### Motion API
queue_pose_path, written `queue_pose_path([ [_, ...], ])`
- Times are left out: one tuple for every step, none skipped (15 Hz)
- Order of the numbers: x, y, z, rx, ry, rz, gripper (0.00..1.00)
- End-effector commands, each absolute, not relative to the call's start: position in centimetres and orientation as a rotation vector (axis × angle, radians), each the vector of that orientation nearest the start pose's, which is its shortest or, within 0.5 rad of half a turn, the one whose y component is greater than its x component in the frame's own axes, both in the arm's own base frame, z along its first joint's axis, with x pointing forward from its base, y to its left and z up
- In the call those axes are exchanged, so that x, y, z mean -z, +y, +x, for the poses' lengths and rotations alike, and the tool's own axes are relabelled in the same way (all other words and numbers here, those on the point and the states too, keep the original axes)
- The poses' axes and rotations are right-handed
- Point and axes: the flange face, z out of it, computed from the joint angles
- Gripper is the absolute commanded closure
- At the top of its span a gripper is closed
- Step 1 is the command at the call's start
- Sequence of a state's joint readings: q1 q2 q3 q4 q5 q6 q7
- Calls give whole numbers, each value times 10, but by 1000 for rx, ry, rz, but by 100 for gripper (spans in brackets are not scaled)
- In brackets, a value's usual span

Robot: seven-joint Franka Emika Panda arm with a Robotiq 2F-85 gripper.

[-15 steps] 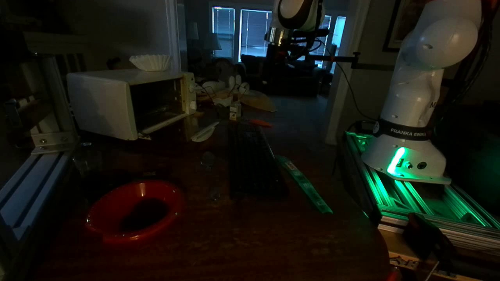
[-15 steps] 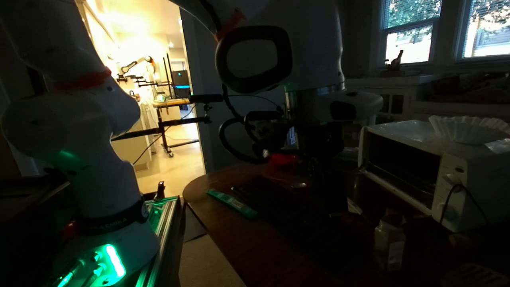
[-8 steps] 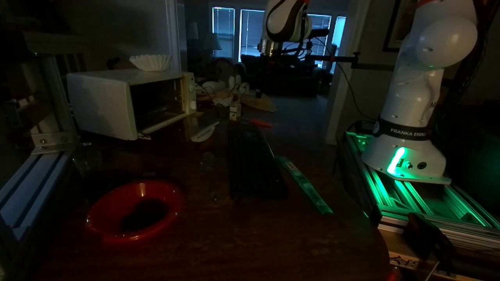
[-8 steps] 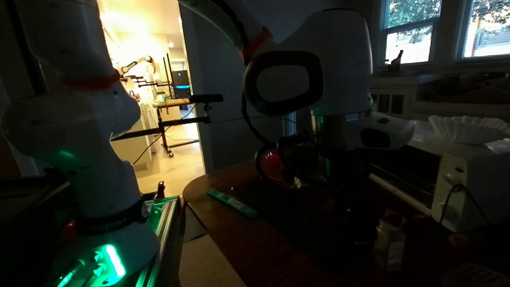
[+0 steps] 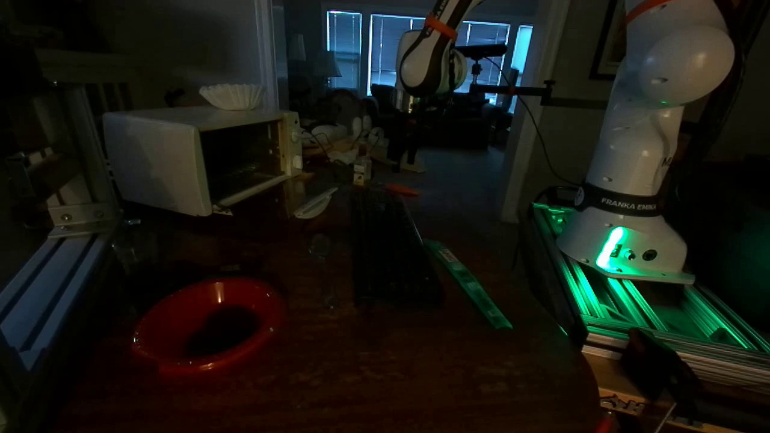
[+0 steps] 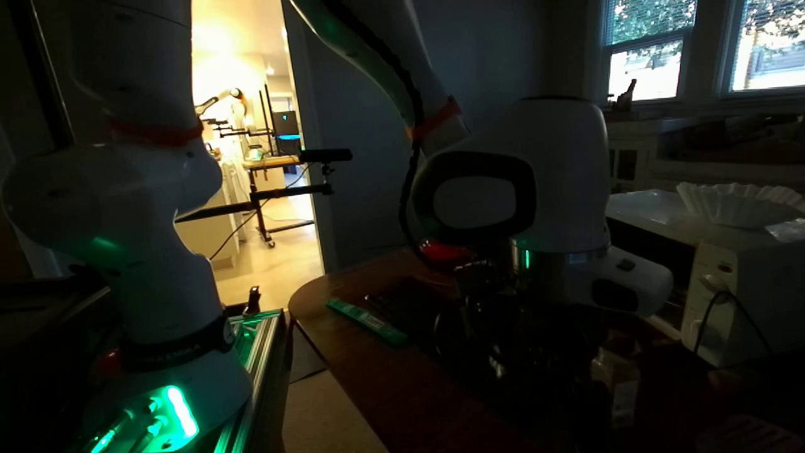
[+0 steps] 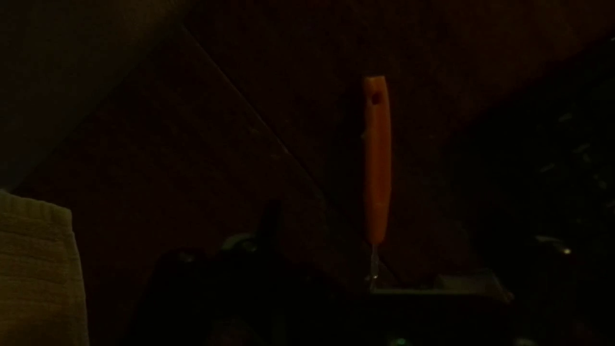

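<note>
My gripper [image 5: 405, 159] hangs at the far end of the dark wooden table, with its two fingers apart and nothing seen between them. In an exterior view the gripper [image 6: 534, 358] is a dark shape in shadow. The nearest thing is a tool with an orange handle [image 7: 378, 168] and a thin shaft, lying on the table; the shaft's far end is hidden behind the dark gripper. The orange handle also shows in an exterior view [image 5: 402, 190]. A small pale bottle or carton [image 5: 362, 171] stands close by, also visible in an exterior view [image 6: 616, 384]. The wrist view is very dark.
A black keyboard [image 5: 394, 252] lies beside a green strip [image 5: 472, 285]. A white toaster oven [image 5: 156, 156] carries a white fluted paper filter [image 5: 231, 96]. A red bowl [image 5: 150, 355], a clear glass item [image 5: 320, 246] and a white flat item [image 5: 316, 203] are on the table.
The arm and gripper have moved down toward the far end of the table. In the exterior views the wrist sinks, shifting slightly left in one and right in another. The table things have not moved.
</note>
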State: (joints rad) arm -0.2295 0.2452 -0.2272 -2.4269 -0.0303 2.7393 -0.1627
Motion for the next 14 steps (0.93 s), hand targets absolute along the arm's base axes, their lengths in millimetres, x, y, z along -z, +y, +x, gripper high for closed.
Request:
queue_pose_path([
  [-193,-227,454,59,437,-3221,0],
  [-187,-227,455,52,441,-3227,0],
  [-182,-227,456,43,443,-3226,0],
  [-178,-228,456,38,450,-3223,0],
  [-175,-227,457,35,447,-3215,0],
  [-173,-227,458,31,440,-3212,0],
  [-171,-227,459,28,438,-3213,0],
  [-169,-227,460,24,437,-3215,0],
  [-168,-227,461,21,436,-3218,0],
  [-167,-227,462,20,430,-3219,9],
  [-166,-227,463,19,428,-3219,25],
  [-165,-227,463,17,427,-3219,34],
  [-165,-227,464,16,428,-3219,31],
  [-164,-228,464,13,427,-3218,35],
])
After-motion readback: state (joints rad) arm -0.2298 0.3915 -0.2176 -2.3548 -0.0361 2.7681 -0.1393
